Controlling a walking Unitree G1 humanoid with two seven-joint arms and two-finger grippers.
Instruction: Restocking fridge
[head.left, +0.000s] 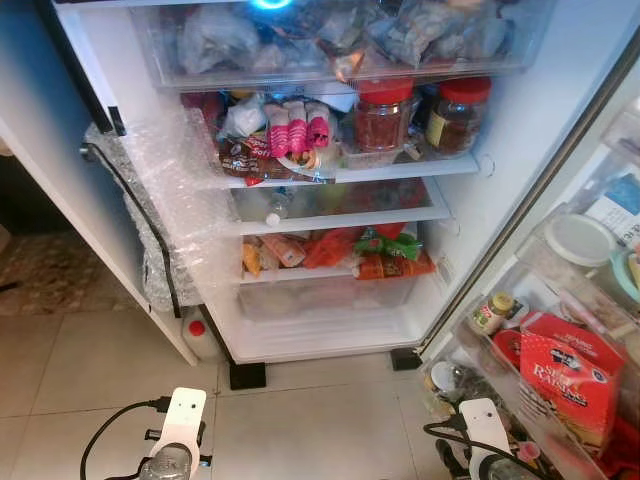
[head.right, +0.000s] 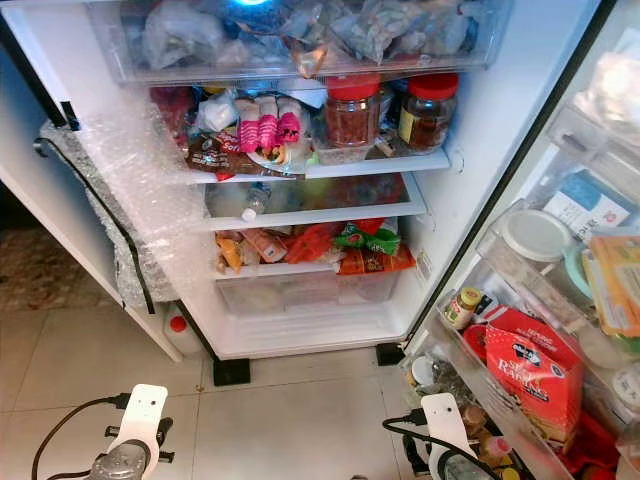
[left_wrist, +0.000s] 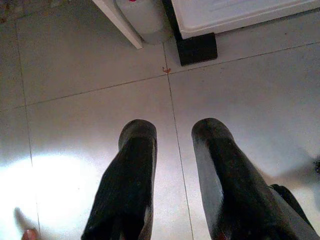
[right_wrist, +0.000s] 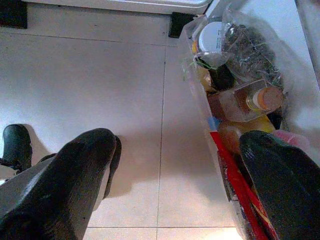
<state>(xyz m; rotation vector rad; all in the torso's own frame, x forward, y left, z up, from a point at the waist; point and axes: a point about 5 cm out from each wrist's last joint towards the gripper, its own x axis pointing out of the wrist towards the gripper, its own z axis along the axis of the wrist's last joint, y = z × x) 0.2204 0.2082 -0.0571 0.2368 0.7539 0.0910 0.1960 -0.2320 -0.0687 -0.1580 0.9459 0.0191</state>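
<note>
Nothing held yet, left gripper (left_wrist: 172, 131) and right gripper (right_wrist: 177, 150) both with fingers apart over the floor tiles (head.left: 300, 420); fridge (head.left: 330, 330) open at 12 o'clock, red carton (head.left: 568, 380) in door shelf at 3 o'clock probably light, crushable, best pinched across flat faces.

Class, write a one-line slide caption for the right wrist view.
Open right gripper hangs over the tiled floor, beside the fridge's bottom door bin of jars and bags.

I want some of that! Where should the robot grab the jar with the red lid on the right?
Probably around the glass body of the right red-lidded jar, just below its lid, coming straight in from the fridge's open front. It stands upright at the shelf's edge, with another jar close on its left.
</note>
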